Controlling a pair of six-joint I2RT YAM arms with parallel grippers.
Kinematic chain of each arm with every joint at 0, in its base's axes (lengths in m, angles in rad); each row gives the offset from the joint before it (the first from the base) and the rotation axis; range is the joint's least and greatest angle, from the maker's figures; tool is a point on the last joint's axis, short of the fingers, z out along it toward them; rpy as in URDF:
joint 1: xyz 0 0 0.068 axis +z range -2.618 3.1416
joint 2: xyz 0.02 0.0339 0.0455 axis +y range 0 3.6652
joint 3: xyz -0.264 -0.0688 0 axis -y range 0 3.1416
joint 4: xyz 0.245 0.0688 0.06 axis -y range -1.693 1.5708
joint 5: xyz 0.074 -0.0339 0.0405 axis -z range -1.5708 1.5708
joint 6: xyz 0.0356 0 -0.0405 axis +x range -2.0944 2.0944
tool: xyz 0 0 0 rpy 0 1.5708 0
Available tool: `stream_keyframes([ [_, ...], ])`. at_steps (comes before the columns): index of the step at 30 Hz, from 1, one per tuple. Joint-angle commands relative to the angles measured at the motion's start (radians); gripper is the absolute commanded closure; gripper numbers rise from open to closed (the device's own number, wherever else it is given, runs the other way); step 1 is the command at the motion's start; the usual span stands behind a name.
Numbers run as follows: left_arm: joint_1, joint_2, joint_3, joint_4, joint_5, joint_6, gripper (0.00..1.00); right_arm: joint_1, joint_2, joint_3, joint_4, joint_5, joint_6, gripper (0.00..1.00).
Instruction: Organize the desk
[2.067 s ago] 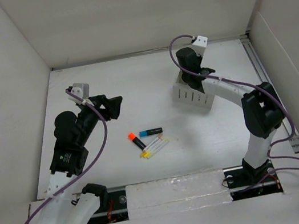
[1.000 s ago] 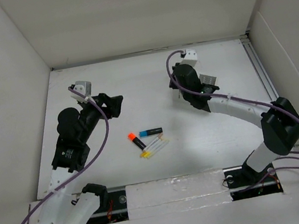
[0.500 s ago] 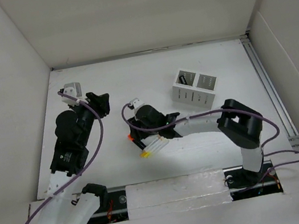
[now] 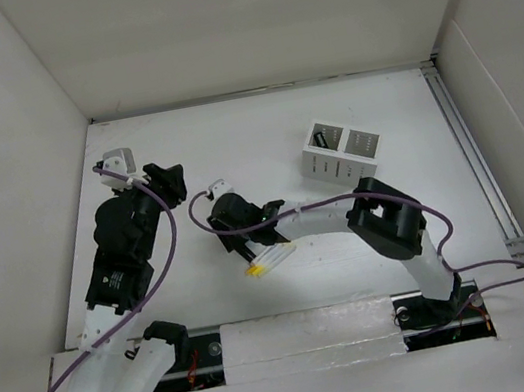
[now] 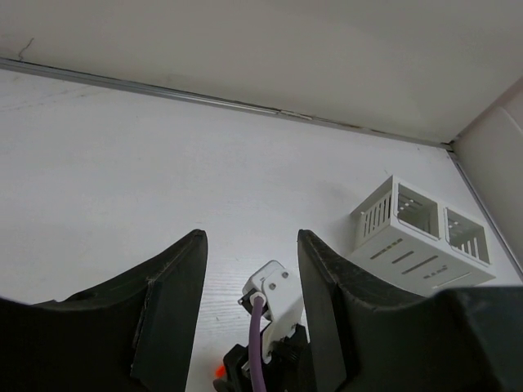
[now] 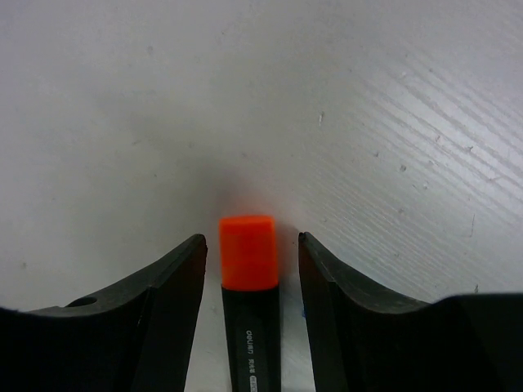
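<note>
Straddles marker (image 6: 248, 253) with right gripper (image 6: 251, 238) spread, narrow gap each side; hovers left gripper (image 5: 251, 237) spread, empty, above desk (image 5: 122, 163).

On the desk (image 4: 262, 135), the organizer box (image 4: 341, 157) sits at about 2 o'clock from the middle, and a bundle of pens (image 4: 269, 259) lies near 7 o'clock, well apart from it. A marker (image 6: 248, 253) lies just beside the pens at their 10 o'clock, between the spread fingers of the right gripper (image 6: 250, 238). The left gripper (image 4: 170, 180) hangs at about 10 o'clock from the middle.
</note>
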Motion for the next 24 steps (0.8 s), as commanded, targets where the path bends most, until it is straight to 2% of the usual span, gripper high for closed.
stream_keyframes([
  [1, -0.002, -0.02, 0.012, 0.032, 0.016, -0.004, 0.55, 0.001, 0.006, -0.001, -0.042, 0.026, 0.014, 0.45],
  [8, -0.002, -0.017, 0.012, 0.037, 0.039, -0.004, 0.55, 0.01, 0.018, -0.04, -0.059, 0.006, 0.023, 0.45],
  [13, -0.002, -0.012, 0.015, 0.025, 0.03, -0.006, 0.54, 0.01, 0.029, -0.019, -0.079, 0.04, 0.022, 0.5],
  [14, -0.002, -0.015, 0.013, 0.031, 0.036, -0.009, 0.54, 0.02, 0.029, -0.019, -0.079, 0.038, 0.02, 0.62],
  [16, -0.002, -0.026, 0.007, 0.038, 0.033, -0.007, 0.54, 0.02, 0.021, -0.004, -0.103, 0.047, 0.02, 0.67],
  [19, -0.002, -0.014, 0.011, 0.029, 0.028, -0.007, 0.54, 0.02, 0.006, -0.007, -0.094, 0.038, 0.017, 0.64],
  [20, -0.002, -0.017, 0.015, 0.025, 0.041, -0.009, 0.54, 0.02, 0.004, -0.007, -0.092, 0.031, 0.014, 0.57],
  [22, -0.002, -0.029, 0.008, 0.037, 0.042, -0.01, 0.54, 0.02, 0.01, 0.009, -0.115, 0.014, 0.014, 0.56],
  [24, -0.002, -0.026, 0.008, 0.037, 0.035, -0.009, 0.54, 0.02, 0.014, 0.015, -0.123, 0.008, 0.018, 0.68],
])
